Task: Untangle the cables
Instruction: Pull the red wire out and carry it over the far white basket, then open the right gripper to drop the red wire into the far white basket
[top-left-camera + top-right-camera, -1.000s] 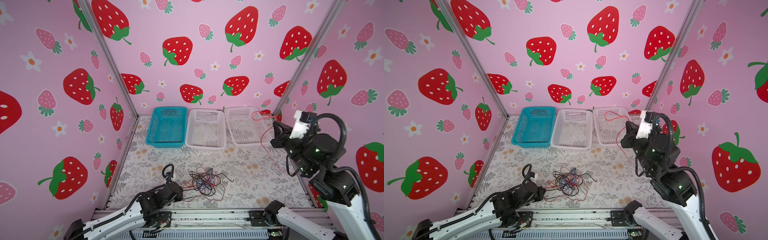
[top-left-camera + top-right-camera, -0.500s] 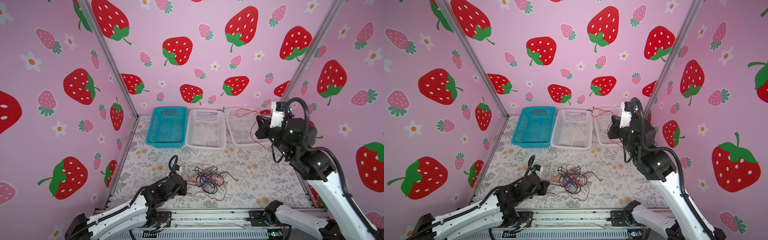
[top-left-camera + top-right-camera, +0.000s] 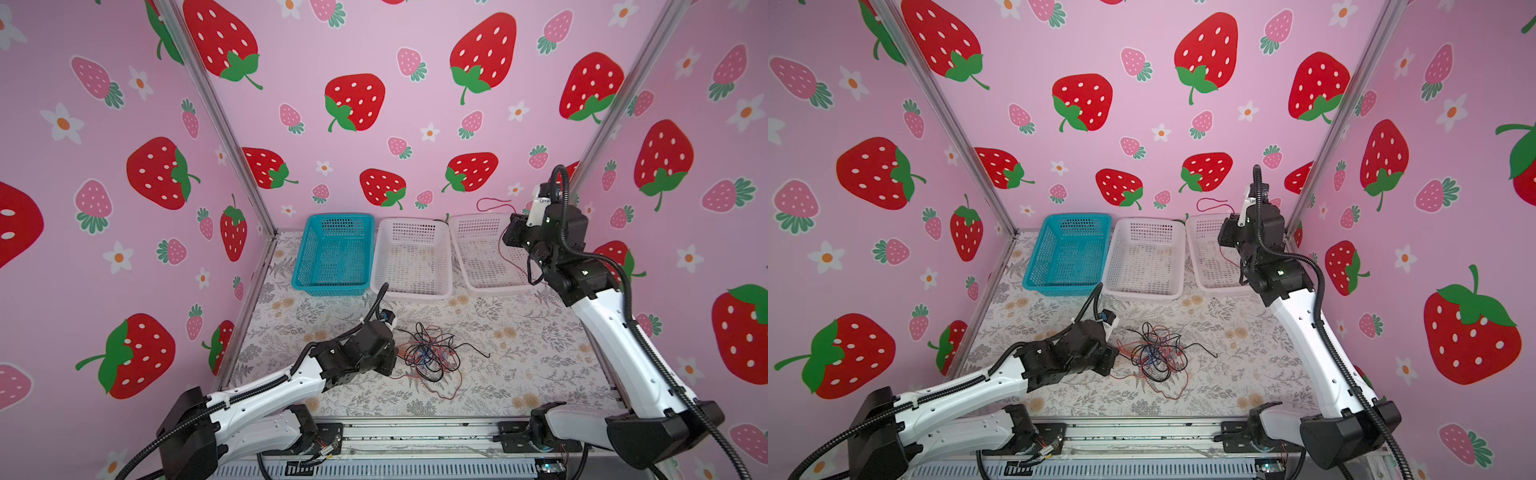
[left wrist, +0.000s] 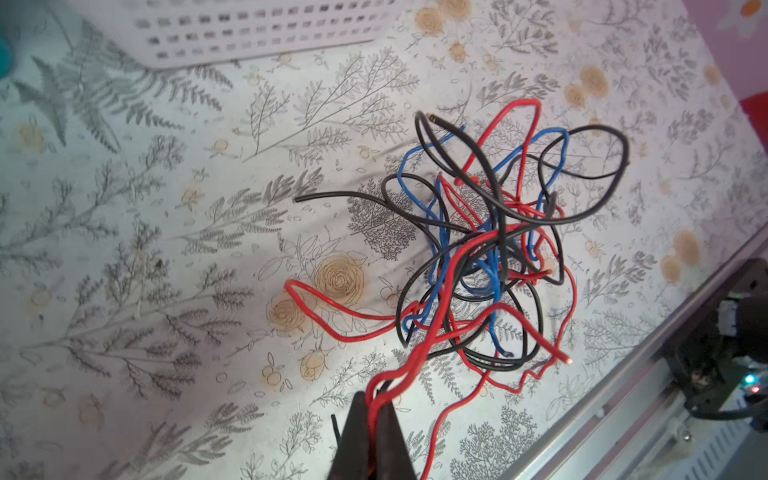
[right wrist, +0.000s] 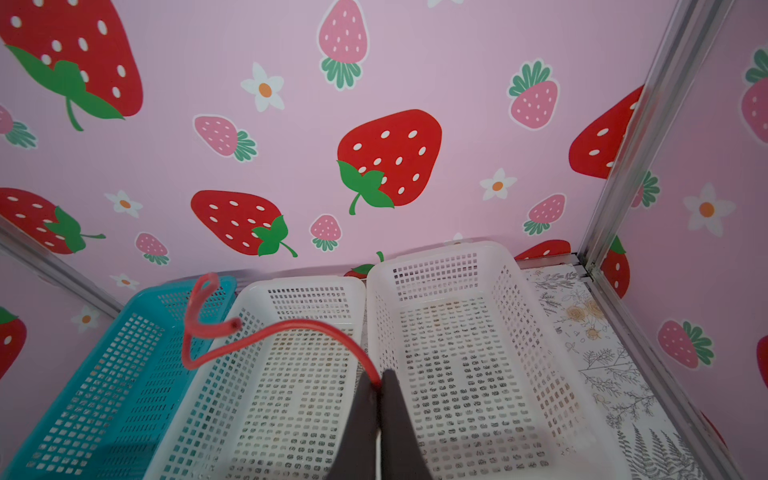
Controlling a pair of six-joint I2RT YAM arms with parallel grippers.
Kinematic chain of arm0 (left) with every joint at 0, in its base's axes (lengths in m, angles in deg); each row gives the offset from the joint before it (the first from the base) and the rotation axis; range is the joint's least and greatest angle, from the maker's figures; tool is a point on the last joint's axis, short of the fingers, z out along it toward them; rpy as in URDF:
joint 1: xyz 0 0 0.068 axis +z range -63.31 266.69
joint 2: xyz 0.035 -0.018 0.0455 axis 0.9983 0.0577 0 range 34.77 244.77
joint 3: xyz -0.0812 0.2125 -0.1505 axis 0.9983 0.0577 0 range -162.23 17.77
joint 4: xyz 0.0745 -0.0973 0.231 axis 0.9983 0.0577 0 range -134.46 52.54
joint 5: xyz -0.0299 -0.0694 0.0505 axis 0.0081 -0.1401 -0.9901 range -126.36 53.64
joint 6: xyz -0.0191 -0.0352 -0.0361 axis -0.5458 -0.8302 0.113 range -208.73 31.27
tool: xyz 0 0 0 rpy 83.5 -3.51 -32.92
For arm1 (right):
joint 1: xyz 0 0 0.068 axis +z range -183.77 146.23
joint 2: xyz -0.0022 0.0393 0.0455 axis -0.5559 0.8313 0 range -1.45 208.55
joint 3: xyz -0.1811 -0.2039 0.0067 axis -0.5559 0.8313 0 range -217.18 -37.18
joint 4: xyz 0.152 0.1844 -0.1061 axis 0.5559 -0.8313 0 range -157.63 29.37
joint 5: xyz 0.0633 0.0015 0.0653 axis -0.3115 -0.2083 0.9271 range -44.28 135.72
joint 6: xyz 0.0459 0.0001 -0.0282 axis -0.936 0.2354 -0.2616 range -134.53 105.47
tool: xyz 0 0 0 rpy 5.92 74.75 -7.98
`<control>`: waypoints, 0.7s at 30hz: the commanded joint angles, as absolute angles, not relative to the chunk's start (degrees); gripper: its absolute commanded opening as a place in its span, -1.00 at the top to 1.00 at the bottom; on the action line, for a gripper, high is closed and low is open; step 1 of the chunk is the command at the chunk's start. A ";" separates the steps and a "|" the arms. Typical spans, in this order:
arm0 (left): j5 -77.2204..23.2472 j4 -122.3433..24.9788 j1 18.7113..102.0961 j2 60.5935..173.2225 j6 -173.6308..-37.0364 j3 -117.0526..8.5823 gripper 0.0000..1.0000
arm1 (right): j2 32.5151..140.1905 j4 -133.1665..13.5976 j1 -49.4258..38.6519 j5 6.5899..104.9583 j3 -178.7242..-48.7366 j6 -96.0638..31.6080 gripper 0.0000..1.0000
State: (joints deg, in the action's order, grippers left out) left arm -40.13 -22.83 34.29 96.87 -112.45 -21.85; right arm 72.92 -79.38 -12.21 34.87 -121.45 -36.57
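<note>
Both top views show us the left arm stretched low along the worktop to the tangled cables, the right arm raised over a white basket; the grasps themselves are hidden. Left wrist: our left tool clenches red strands of the heap. Right wrist: the right tool pinches one red cable, blurred near its tip.

Cables: red, black and blue.
Walls: pink, with red and pink strawberries, green leaves, white flowers.
Worktop: pale, grey ferns, tan roses.
End basket: teal.
Other two baskets: white.
Arms: white, black joints.
</note>
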 commanded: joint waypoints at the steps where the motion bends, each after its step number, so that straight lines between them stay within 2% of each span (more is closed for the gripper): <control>1: -37.63 -21.44 34.49 95.89 -100.40 -24.10 1.00 | 75.11 -72.82 -14.34 37.99 -121.66 -38.69 1.00; 4: -35.31 -23.92 34.49 93.50 -93.78 -22.80 1.00 | 77.43 -67.15 -15.95 39.98 -119.62 -39.66 1.00; 11: -37.71 -25.84 34.75 89.92 -88.86 -19.11 1.00 | 85.96 -62.31 -18.63 43.38 -119.53 -41.53 1.00; 21: -41.81 -24.77 34.75 87.86 -89.57 -19.43 1.00 | 96.40 -54.27 -19.24 43.51 -116.86 -41.34 1.00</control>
